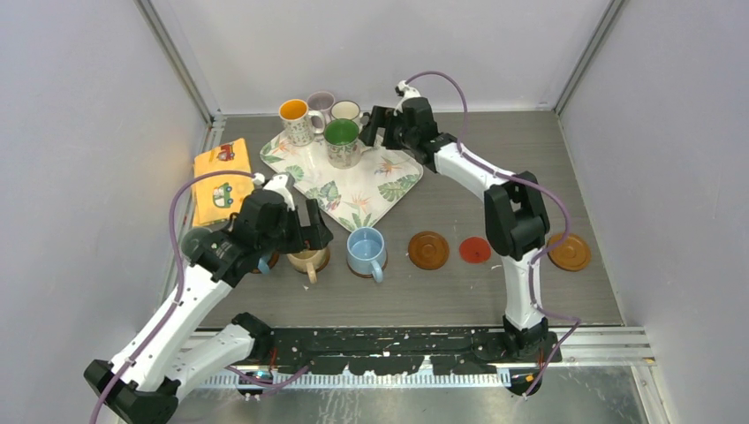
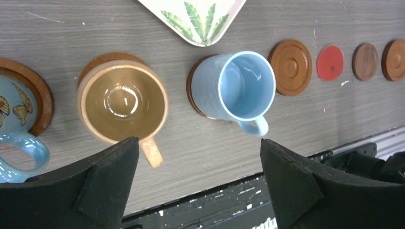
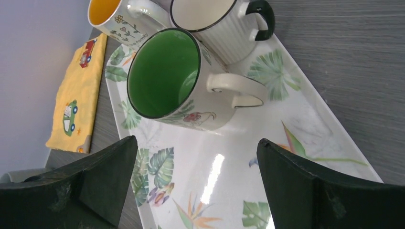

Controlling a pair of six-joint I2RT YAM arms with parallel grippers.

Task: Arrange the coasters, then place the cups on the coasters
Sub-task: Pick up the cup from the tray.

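My left gripper hangs open just in front of a tan cup and a light blue cup, each on a wooden coaster. A butterfly cup sits on a coaster at the left. To the right lie bare coasters: orange-brown, red, dark brown, orange-brown. My right gripper is open over the tray, short of the green-inside cup, with nothing between its fingers. The orange-inside cup and cream cup stand behind it.
A mauve cup stands at the tray's far corner. The yellow car cloth lies left of the tray. A greyish cup shows partly behind my left arm. Grey walls close in the sides and back.
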